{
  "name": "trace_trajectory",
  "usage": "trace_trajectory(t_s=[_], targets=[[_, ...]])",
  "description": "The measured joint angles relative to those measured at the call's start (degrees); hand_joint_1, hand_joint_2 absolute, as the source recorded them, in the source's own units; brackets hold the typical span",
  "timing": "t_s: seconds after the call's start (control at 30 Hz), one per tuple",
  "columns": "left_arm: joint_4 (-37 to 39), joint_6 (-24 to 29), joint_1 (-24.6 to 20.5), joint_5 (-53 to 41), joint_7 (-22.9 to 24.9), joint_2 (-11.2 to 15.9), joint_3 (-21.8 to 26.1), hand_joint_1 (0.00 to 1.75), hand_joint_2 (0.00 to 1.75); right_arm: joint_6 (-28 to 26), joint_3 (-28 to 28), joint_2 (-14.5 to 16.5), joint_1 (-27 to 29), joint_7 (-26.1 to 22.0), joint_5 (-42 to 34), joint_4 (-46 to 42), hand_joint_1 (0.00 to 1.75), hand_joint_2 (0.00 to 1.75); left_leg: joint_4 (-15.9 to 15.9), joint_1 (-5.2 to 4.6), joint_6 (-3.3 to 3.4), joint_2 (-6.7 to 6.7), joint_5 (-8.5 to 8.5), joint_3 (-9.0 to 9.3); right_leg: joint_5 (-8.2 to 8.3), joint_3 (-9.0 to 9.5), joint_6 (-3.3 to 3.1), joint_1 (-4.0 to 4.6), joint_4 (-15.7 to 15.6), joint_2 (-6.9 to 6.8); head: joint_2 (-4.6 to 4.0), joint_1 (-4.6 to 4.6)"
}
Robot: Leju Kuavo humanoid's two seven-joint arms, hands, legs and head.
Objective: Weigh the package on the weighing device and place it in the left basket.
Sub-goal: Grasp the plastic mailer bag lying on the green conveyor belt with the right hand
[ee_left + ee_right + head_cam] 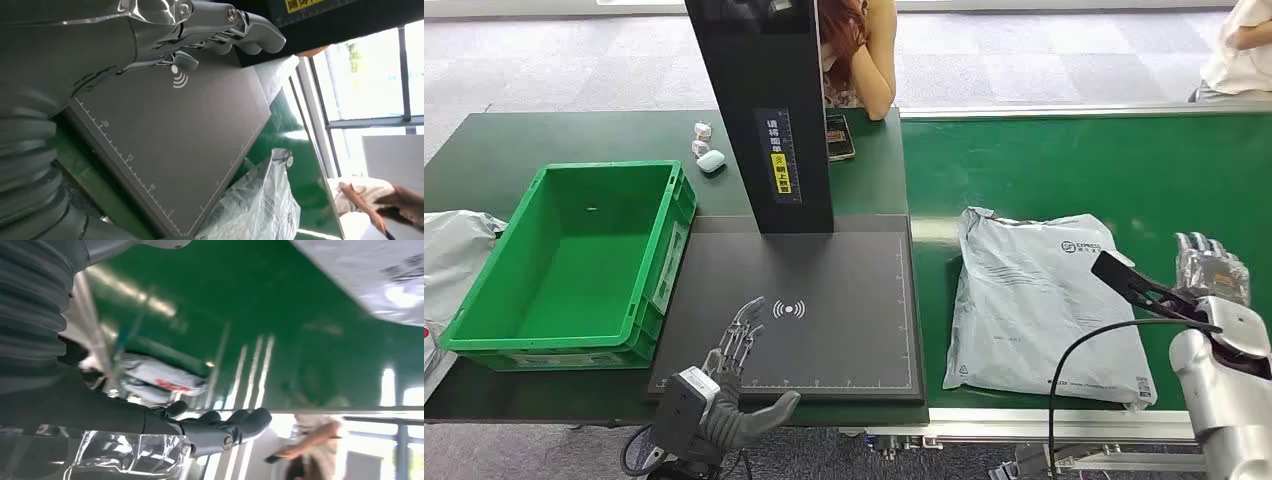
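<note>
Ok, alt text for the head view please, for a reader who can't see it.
A grey package lies on the green belt, beside the black weighing device. An empty green basket sits left of it. The open left hand hovers over the device's near edge; the right hand is beside the package.

The flat scale plate (824, 330) lies bare in front of my left fingers (742, 330), blocked only at the back by the black post (769, 120). The green basket (484, 330) stands just beside the plate's left edge, its walls raised. To the right, the package (1039, 300) lies on the green belt (1184, 170), with bare belt around it.
</note>
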Motion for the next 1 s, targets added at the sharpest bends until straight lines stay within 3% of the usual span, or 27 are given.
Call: trace_trajectory(t_s=[0.37,0.47,0.73,1.0], targets=[[0.0,0.1,0.5,-0.8,-0.7,-0.1,0.4,0.00,1.75,-14.2,5.5,1.7,-7.2,-12.4,-4.5,6.9,0.00,1.75,-0.1,0.01,-0.01,-0.15,0.03,-0.05,-0.02,0.00,0.01,0.03,0.0,-0.16,0.00,0.01],[0.0,0.0,0.3,-0.9,-0.9,-0.2,0.4,0.00,1.75,-15.6,7.7,2.6,-8.4,-13.8,-5.3,8.0,0.00,1.75,-0.1,0.01,-0.01,-0.20,0.03,-0.05,-0.03,0.01,0.02,0.03,0.0,-0.21,0.00,0.02],[0.0,-1.2,0.3,-0.9,-1.3,-0.3,0.9,0.00,1.75,-0.4,14.5,6.3,-8.5,-10.5,-9.6,10.5,0.00,1.75,-0.1,0.01,-0.02,-0.21,0.03,-0.05,-0.03,0.01,0.03,0.03,0.0,-0.22,0.00,0.01],[0.5,-3.4,-1.9,-0.3,0.9,-0.4,1.4,0.00,1.75,25.1,21.2,9.0,-9.1,3.4,-14.0,17.0,0.00,1.75,0.0,0.01,-0.06,-0.31,0.06,0.02,-0.05,0.05,0.04,0.04,0.0,-0.32,0.00,0.01]])
